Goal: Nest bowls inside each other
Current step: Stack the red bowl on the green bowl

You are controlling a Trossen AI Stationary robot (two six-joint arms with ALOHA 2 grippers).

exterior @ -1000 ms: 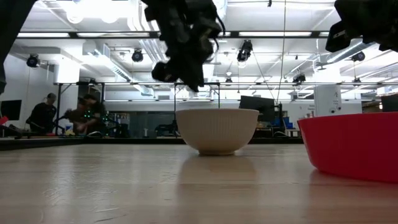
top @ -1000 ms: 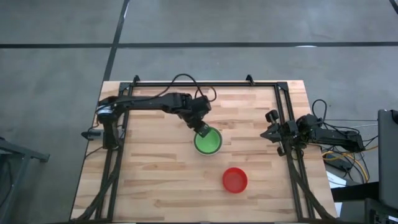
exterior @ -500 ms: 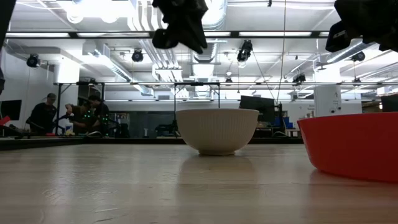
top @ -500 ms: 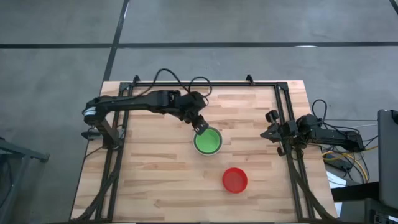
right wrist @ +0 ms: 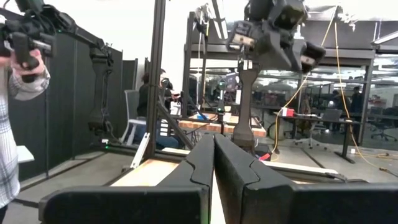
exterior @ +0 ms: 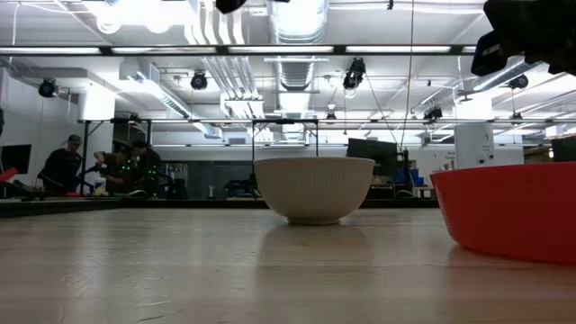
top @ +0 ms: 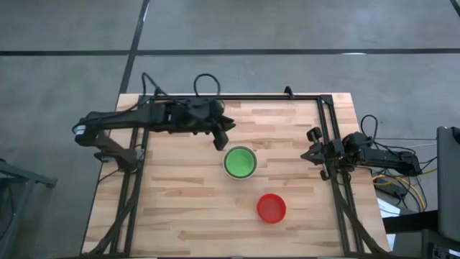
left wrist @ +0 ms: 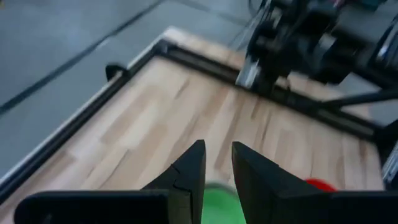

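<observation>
A green bowl [top: 240, 163] sits nested inside a pale grey-white bowl [exterior: 314, 188] near the table's middle; the left wrist view shows the green bowl [left wrist: 217, 205] below my fingers. A red bowl [top: 272, 208] stands alone nearer the front edge, also in the low view [exterior: 508, 211]. My left gripper [top: 221, 139] hovers high above the table, up and to the far left of the nested bowls. It is open by a narrow gap [left wrist: 217, 146] with nothing in it. My right gripper [right wrist: 214, 138] is shut and parked at the table's right edge [top: 316, 152].
A dark metal frame [top: 237, 97] runs along the table's far, left and right sides. Bare wood lies to the left of and in front of the bowls. People stand in the room beyond the table [exterior: 63, 166], and one shows at the edge of the right wrist view [right wrist: 12, 93].
My left gripper has risen from the far-left rim of the nested bowls and drawn back toward the table's far left, tipping from pointing steeply down to nearer level. It has climbed nearly out of the top of the low view. The bowls have stayed in place.
</observation>
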